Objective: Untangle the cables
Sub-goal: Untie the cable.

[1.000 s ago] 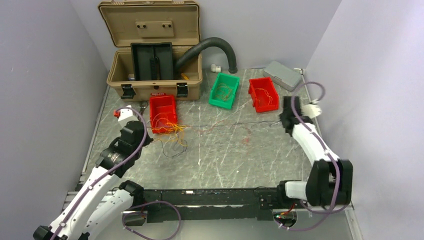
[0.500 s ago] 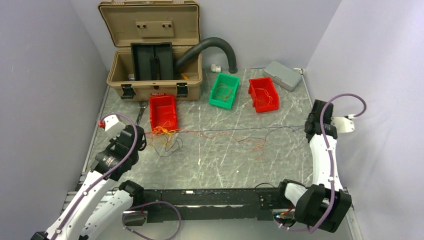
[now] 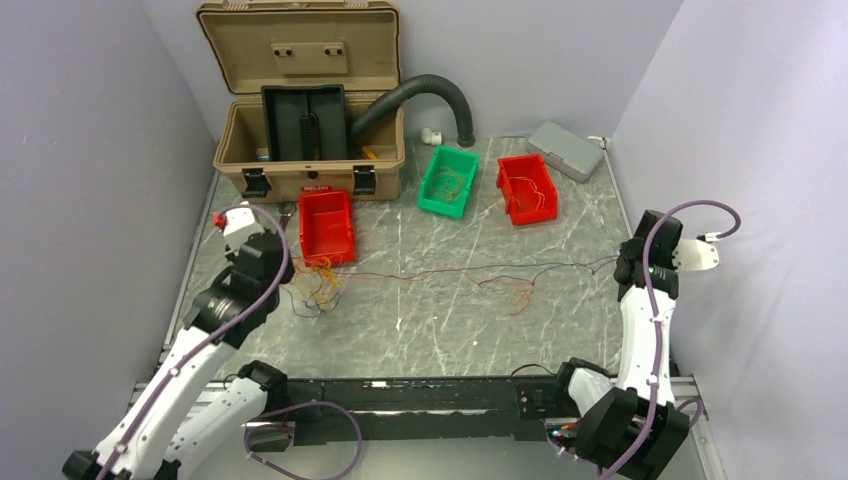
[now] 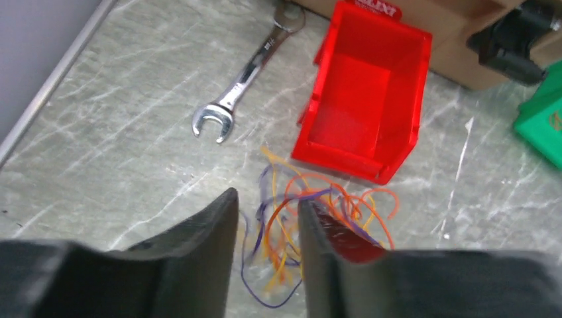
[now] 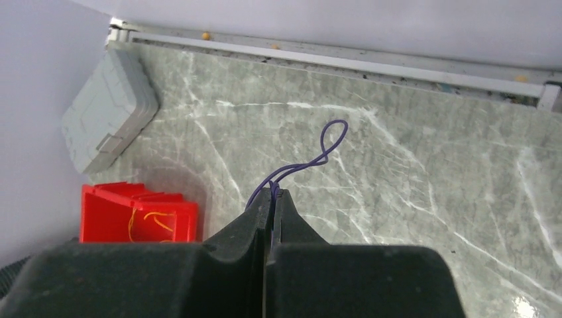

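The cables are thin wires: a loose orange, yellow and purple tangle [image 3: 318, 285] lies in front of the left red bin [image 3: 327, 222]. One dark wire [image 3: 470, 270] runs taut from the tangle across the table to my right gripper [image 3: 627, 266]. In the right wrist view that gripper [image 5: 272, 192] is shut on the purple wire [image 5: 331, 132], which loops out past the tips. My left gripper [image 4: 266, 202] hovers open over the tangle [image 4: 309, 175], with strands still up at its fingertips. Red and orange strands [image 3: 515, 295] lie mid-table.
A wrench [image 4: 245, 83] lies left of the red bin [image 4: 364, 99]. At the back stand an open tan toolbox [image 3: 305, 110] with a black hose [image 3: 420, 95], a green bin [image 3: 449, 180], a second red bin [image 3: 526, 187] and a grey box [image 3: 565, 148].
My right gripper has pulled rightward toward the table edge, drawing the dark wire out long. The left gripper has opened and let go of the tangle, which shifted left.
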### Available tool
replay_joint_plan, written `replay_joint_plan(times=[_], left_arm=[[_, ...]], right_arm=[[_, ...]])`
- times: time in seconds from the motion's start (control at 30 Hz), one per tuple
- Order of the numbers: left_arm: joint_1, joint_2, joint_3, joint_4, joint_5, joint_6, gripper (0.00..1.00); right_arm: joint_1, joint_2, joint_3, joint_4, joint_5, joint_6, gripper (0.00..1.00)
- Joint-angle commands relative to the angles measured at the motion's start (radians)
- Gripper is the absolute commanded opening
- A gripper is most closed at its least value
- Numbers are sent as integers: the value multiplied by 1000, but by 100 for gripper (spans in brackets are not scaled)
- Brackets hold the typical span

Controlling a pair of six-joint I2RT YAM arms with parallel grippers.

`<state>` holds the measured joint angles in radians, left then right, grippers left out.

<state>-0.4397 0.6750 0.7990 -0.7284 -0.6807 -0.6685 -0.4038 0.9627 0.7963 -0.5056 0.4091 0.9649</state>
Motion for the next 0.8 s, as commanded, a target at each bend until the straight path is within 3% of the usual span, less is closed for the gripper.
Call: replay_joint_plan(times=[0.0, 0.03, 0.07, 0.13, 0.27, 0.37, 0.57, 0.77], left_arm=[[6, 93, 82, 42, 123, 114, 67], [6, 111, 92, 51, 164, 127, 83], [6, 127, 100, 63, 206, 146, 91], [6, 155, 105, 110, 344, 208, 99], [-3, 191, 49, 327, 703, 291, 100], [-49, 229, 24, 509, 844, 315, 99], [-219, 397, 126, 716, 914, 407, 99], [-253, 618, 291, 838, 924, 400, 100]], right_arm=[[66, -34, 29, 107, -60, -161, 0], [113, -30, 42, 109, -61, -178, 0], [185, -23, 59, 107, -50, -190, 0], [305, -11, 110, 103, -11, -218, 0], [512, 39, 274, 81, 30, -273, 0], [598, 81, 426, 58, -21, -298, 0], [716, 147, 673, 56, -185, -326, 0], [760, 198, 868, 89, -355, -274, 0]])
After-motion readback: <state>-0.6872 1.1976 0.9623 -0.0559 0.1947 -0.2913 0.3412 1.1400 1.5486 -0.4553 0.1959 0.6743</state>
